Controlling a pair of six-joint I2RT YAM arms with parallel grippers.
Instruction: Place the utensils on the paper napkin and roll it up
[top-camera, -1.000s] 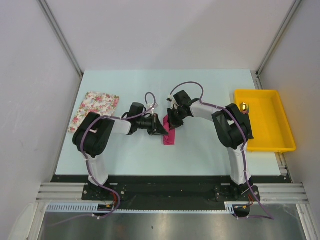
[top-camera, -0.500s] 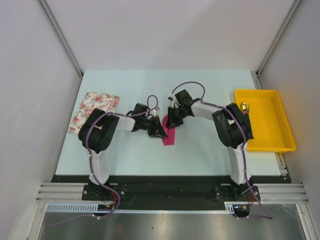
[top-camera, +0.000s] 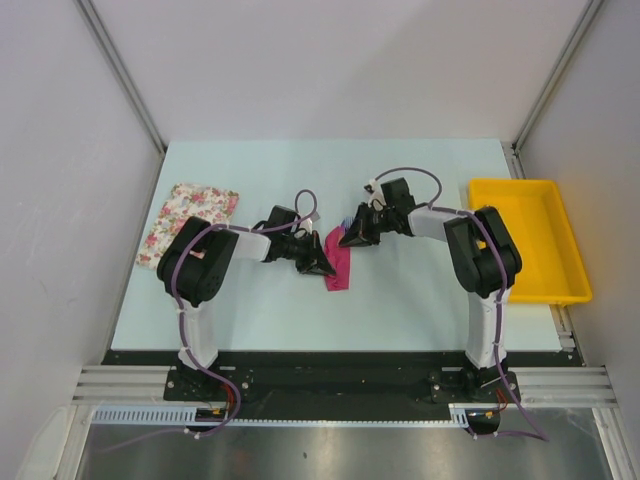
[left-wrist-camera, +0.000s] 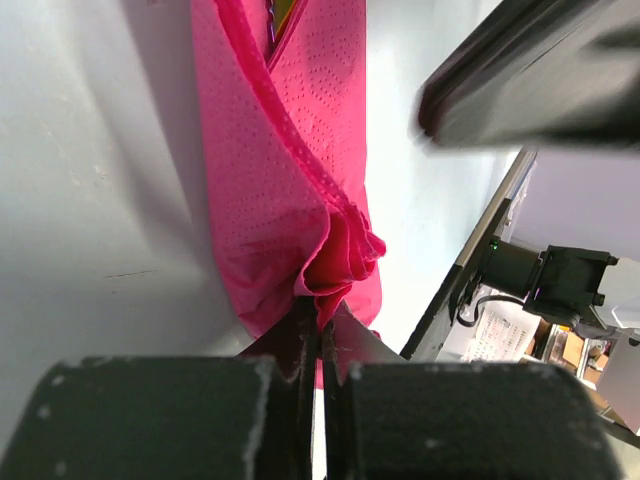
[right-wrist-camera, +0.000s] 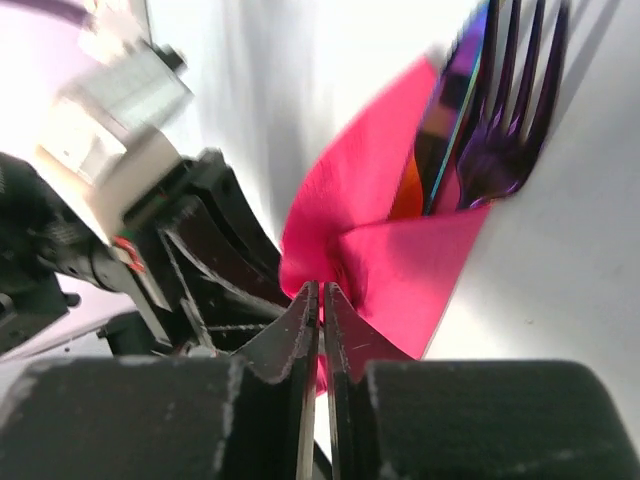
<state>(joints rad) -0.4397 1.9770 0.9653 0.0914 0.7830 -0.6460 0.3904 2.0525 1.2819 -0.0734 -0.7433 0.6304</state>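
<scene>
The magenta paper napkin (top-camera: 339, 268) lies folded into a narrow strip at mid-table. The purple fork (right-wrist-camera: 502, 110) and a yellow-orange utensil (right-wrist-camera: 407, 190) lie wrapped inside it. Only the fork's tines and a sliver of orange stick out of its far end. My left gripper (top-camera: 322, 263) is at the napkin's left edge, shut on a bunched fold of it (left-wrist-camera: 335, 255). My right gripper (top-camera: 350, 238) is at the napkin's far end, jaws shut, holding nothing. The right gripper shows as a blur in the left wrist view (left-wrist-camera: 540, 80).
A white floral cloth (top-camera: 188, 220) lies at the table's left. A yellow tray (top-camera: 530, 240) stands at the right edge with a small object at its far left corner. The two grippers sit close together over the napkin.
My right arm has swung its elbow out to the right while its gripper stays at the napkin's far end. The left arm shifted slightly, then held. The napkin stays folded.
</scene>
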